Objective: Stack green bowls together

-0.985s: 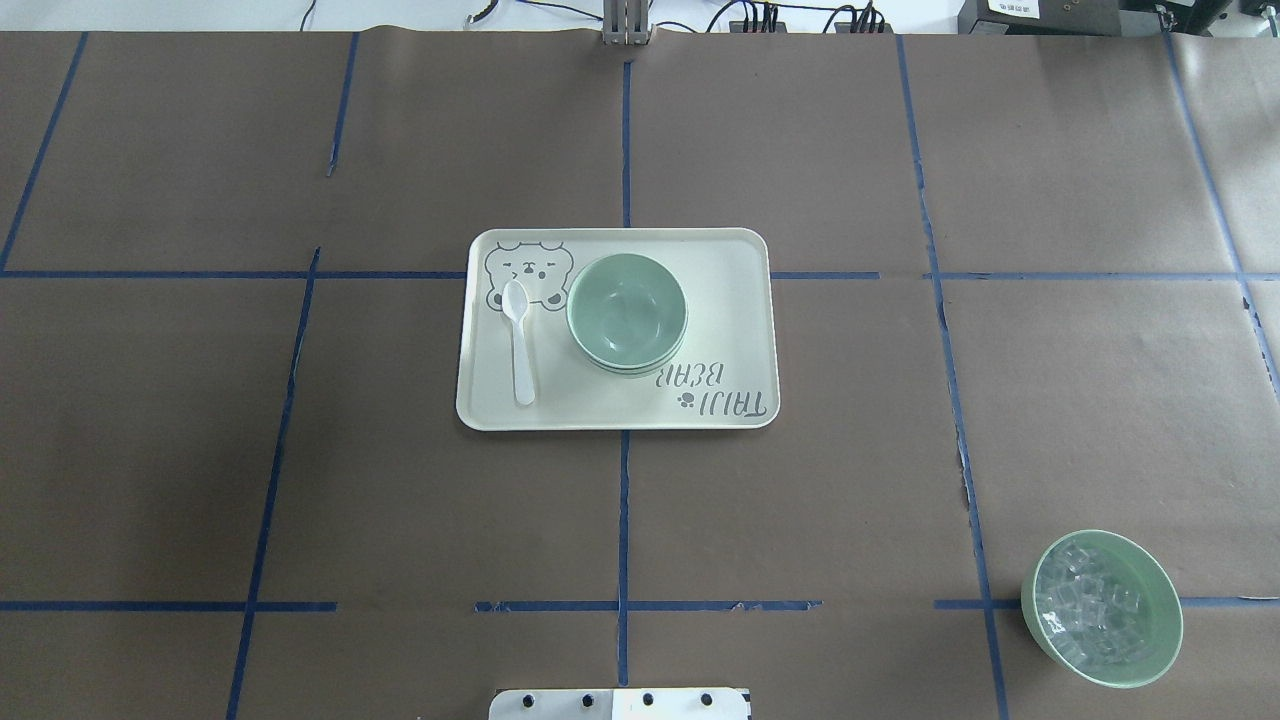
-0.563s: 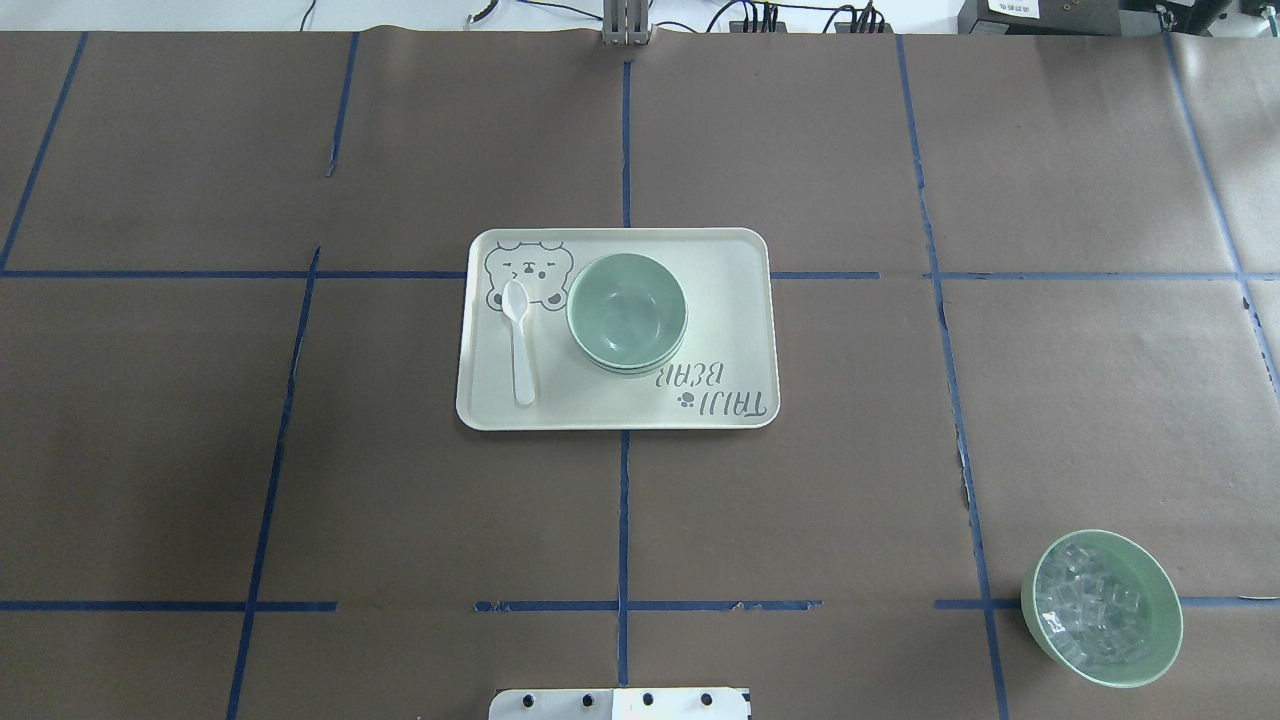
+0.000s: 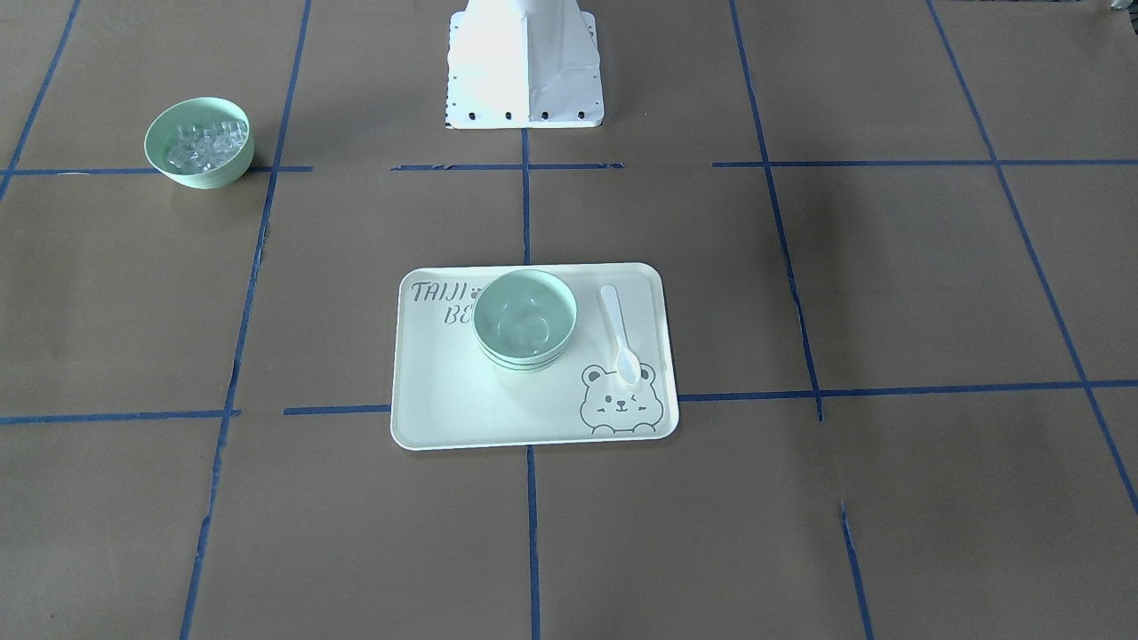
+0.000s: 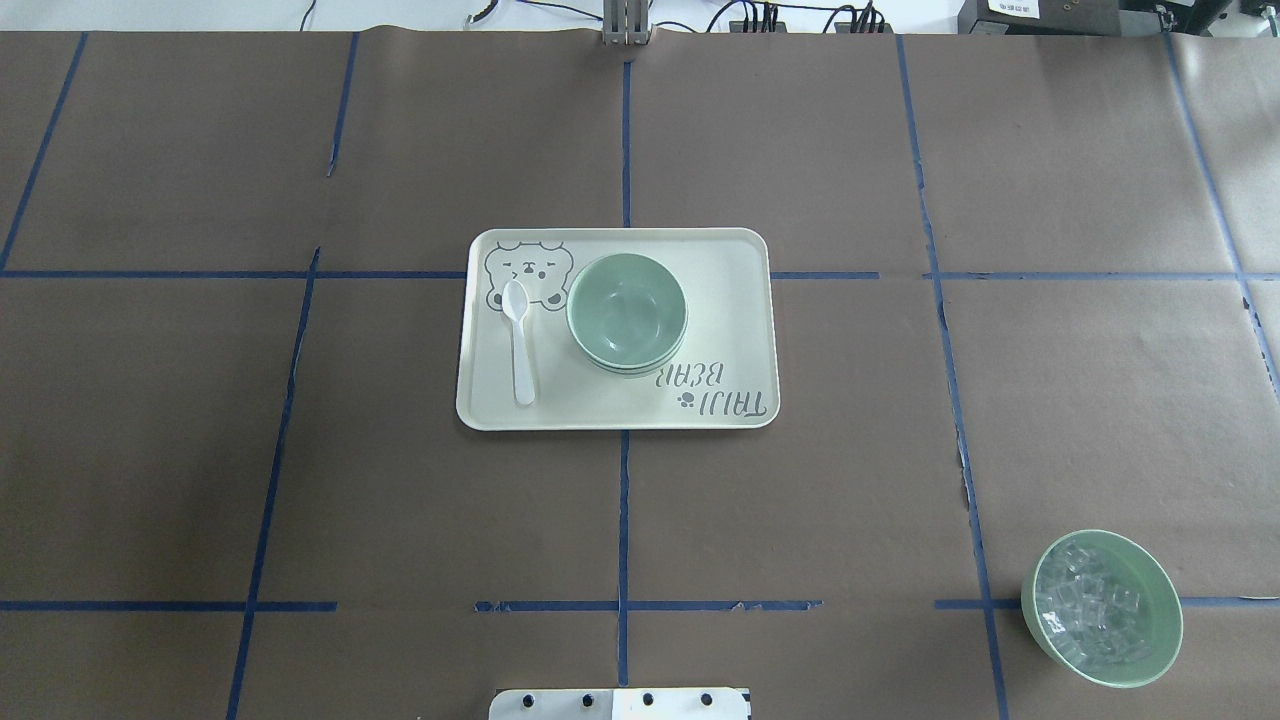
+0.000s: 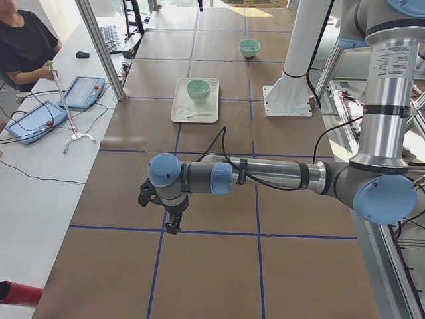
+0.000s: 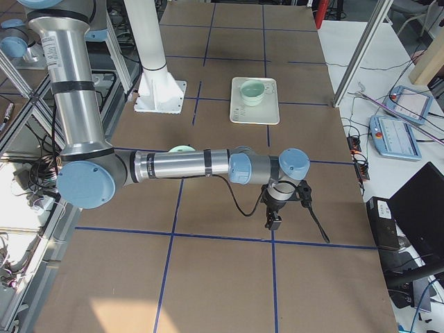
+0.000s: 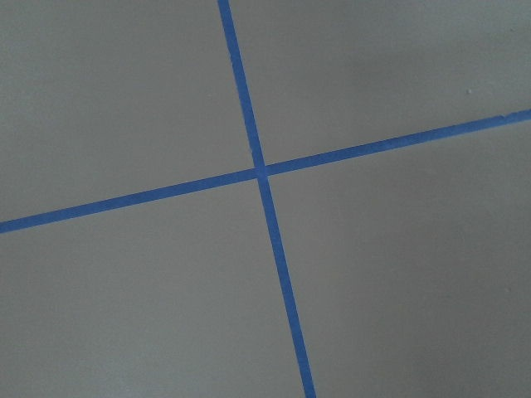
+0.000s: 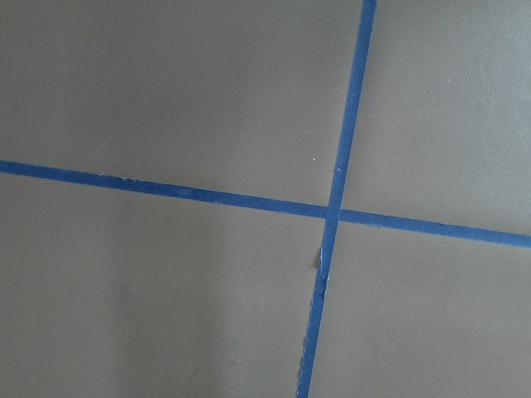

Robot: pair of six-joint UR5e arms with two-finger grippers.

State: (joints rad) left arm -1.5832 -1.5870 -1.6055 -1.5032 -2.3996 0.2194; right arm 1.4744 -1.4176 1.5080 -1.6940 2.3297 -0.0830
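The green bowls (image 4: 627, 312) sit nested in one stack in the middle of the cream tray (image 4: 720, 300); several rims show one under another at the stack's side in the front-facing view (image 3: 524, 322). Neither gripper shows in the overhead or front-facing view. The left gripper (image 5: 171, 224) hangs over bare table far from the tray at the table's left end. The right gripper (image 6: 272, 220) hangs over bare table at the right end. I cannot tell whether either is open or shut. Both wrist views show only brown paper with crossing blue tape.
A white spoon (image 4: 519, 340) lies on the tray beside the stack, near the bear drawing. A green bowl of clear cubes (image 4: 1102, 608) stands apart near the table's front right. The robot's base (image 3: 524, 67) stands at the near middle edge. An operator sits beside the table's right end.
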